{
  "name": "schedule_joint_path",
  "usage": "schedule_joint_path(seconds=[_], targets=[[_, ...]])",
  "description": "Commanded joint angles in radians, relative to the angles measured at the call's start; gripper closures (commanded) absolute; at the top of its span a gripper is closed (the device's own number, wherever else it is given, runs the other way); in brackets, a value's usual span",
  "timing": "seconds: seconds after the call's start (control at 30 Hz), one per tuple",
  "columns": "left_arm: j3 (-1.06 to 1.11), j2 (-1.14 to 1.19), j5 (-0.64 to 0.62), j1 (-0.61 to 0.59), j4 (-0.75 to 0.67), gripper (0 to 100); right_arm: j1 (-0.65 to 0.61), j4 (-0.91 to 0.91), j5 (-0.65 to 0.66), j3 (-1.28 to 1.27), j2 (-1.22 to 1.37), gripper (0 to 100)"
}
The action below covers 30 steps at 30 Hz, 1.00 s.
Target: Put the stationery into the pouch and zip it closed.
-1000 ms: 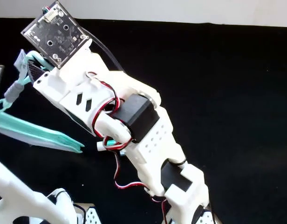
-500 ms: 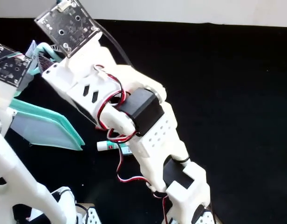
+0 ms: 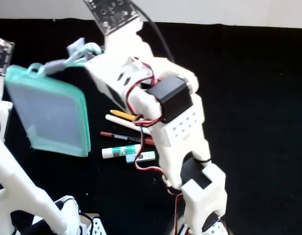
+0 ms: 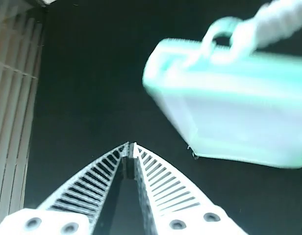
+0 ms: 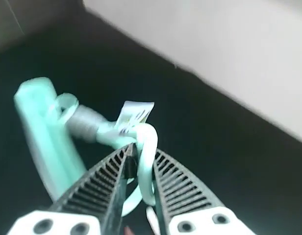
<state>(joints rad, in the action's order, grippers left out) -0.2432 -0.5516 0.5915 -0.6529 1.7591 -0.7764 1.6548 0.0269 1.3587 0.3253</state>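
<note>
Pouch point(image 3: 48, 115) hung by its loop point(image 5: 147, 134) from the clamped right tool point(image 5: 141, 149) toward the bench's point(image 3: 249, 98) left edge, left tool point(image 4: 130, 145) closed on nothing; risk of swinging or slipping from so thin a hold.

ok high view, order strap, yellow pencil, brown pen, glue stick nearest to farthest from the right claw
1. strap, held in the right claw
2. yellow pencil, beside the pouch
3. brown pen, just below it
4. glue stick, lowest in view
</note>
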Motion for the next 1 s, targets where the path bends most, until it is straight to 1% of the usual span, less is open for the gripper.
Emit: schedule_joint_path(seconds=[0.0, 0.07, 0.17, 0.33, 0.43, 0.63, 0.77, 0.97], targets=[[-0.031, 0.005, -0.054, 0.001, -0.009, 99, 0.053, 0.093, -0.011, 0.033, -0.013, 99.0], [-0.028, 0.005, -0.077, -0.024, -0.038, 99, 0.079, 0.110, -0.012, 0.025, -0.013, 99.0], [-0.028, 0.005, -0.078, -0.054, -0.068, 99, 0.097, 0.108, -0.012, 0.030, -0.013, 99.0], [-0.028, 0.005, -0.078, -0.061, -0.072, 99, 0.018, 0.102, -0.006, 0.035, -0.013, 99.0], [-0.019, 0.005, -0.078, -0.061, -0.072, 99, -0.030, 0.064, -0.006, 0.035, -0.013, 99.0], [0.159, -0.004, -0.078, -0.062, -0.137, 99, -0.090, 0.033, -0.006, 0.035, -0.013, 99.0], [0.248, -0.004, -0.078, -0.062, -0.170, 99, -0.104, 0.008, -0.006, 0.035, -0.013, 99.0], [0.360, -0.004, -0.080, -0.058, -0.163, 99, -0.124, -0.070, -0.009, 0.035, -0.008, 99.1]])
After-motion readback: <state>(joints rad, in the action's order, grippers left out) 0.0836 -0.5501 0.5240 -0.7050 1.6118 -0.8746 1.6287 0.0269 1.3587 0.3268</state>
